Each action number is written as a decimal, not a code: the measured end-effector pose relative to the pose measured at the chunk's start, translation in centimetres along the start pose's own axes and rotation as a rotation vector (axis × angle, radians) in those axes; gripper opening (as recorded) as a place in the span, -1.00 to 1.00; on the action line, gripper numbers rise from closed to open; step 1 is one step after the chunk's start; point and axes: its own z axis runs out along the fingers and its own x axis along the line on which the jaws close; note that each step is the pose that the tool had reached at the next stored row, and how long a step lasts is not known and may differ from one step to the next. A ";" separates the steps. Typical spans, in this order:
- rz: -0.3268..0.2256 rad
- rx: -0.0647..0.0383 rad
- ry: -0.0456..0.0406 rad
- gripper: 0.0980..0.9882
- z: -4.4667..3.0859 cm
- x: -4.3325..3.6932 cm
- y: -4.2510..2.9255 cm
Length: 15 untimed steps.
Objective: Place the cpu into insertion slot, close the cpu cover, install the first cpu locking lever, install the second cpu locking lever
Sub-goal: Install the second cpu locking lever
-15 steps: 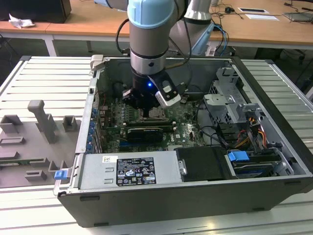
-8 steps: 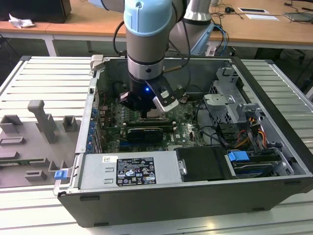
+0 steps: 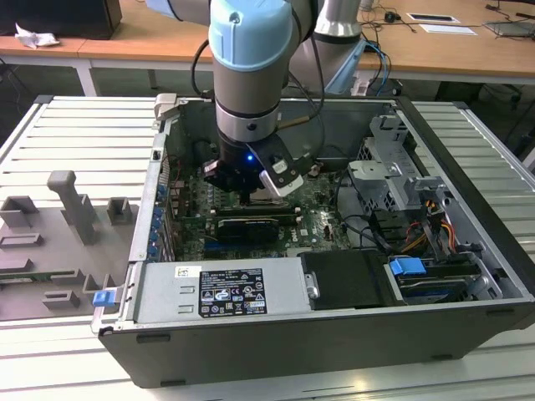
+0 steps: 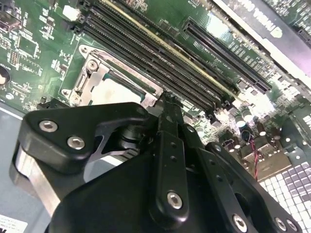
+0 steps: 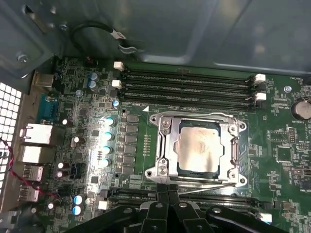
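In the first wrist view the cpu [image 5: 199,148] lies flat in the insertion slot [image 5: 154,173], its pale metal top showing through the window of the cpu cover [image 5: 166,141]. The cover lies down flat over it. My gripper [image 5: 167,186] is shut, its black fingertips together at the socket's edge, right by a thin metal locking lever [image 5: 211,187] that runs along that side. The second wrist view has the gripper [image 4: 167,97] tip touching down between the cpu [image 4: 114,92] and the memory slots. In the exterior view the gripper [image 3: 251,194] reaches down into the open computer case.
Long memory slots [image 5: 189,87] run on both sides of the socket. A black graphics card [image 3: 251,227] stands close in front of the gripper. The power supply [image 3: 221,292], drive cage [image 3: 393,167] and case walls [image 3: 159,192] hem it in. A grey fixture [image 3: 58,234] lies outside.
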 end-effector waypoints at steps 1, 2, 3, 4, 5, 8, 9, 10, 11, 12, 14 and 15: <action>0.000 0.000 0.0001 -0.98 0.16 0.01 -0.04; 0.000 0.000 0.0002 -0.98 0.34 0.02 -0.07; -0.001 0.000 0.0002 -0.98 0.51 0.04 -0.10; -0.001 0.000 0.0002 -0.98 0.70 0.16 -0.13; -0.001 -0.001 -0.0002 -0.98 0.78 0.37 -0.15; -0.002 -0.011 -0.0083 -0.98 1.07 0.70 -0.29; -0.002 -0.019 -0.0113 -0.98 1.10 0.72 -0.36; -0.004 -0.025 -0.0188 -0.98 1.12 1.06 -0.34; -0.004 -0.028 -0.0216 -0.98 1.15 1.08 -0.37; -0.005 -0.030 -0.0226 -0.98 1.21 1.08 -0.46; -0.004 -0.040 -0.0240 -0.98 1.61 1.11 -0.87; -0.004 -0.046 -0.0248 -0.98 1.67 1.13 -1.04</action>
